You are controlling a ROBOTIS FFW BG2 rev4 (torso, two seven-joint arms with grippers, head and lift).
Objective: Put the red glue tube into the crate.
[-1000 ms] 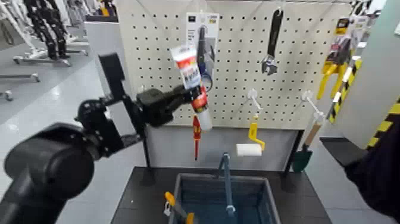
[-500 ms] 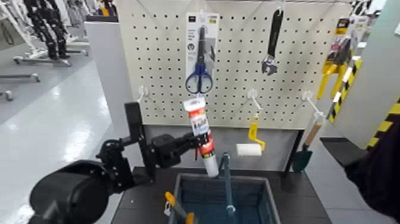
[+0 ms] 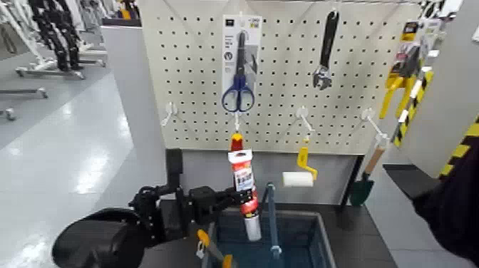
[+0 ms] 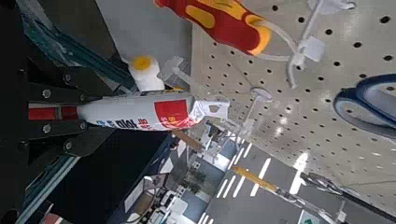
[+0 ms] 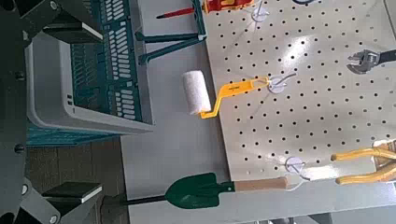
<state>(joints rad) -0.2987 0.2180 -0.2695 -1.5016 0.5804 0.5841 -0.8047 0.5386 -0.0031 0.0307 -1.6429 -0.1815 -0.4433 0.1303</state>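
The red glue tube (image 3: 244,187) stands nearly upright in my left gripper (image 3: 229,197), which is shut on its middle. Its whitish lower end (image 3: 252,229) hangs just inside the near-left part of the crate (image 3: 322,229), a dark blue-grey basket with an upright blue handle (image 3: 271,214). In the left wrist view the tube (image 4: 140,112) runs out from between the dark fingers (image 4: 51,112). The crate's gridded wall also shows in the right wrist view (image 5: 89,79). My right arm (image 3: 456,207) is parked at the right edge; its gripper does not show clearly.
The pegboard behind holds a scissors pack (image 3: 239,64), a wrench (image 3: 326,50), a red-and-yellow screwdriver (image 3: 236,140), a paint roller (image 3: 299,175) and a green trowel (image 3: 362,189). A yellow-handled tool (image 3: 209,246) lies in the crate's left side.
My left gripper has come down with the glue tube from pegboard height to the crate, and the tube's lower end now dips into the crate. The right arm has not moved.
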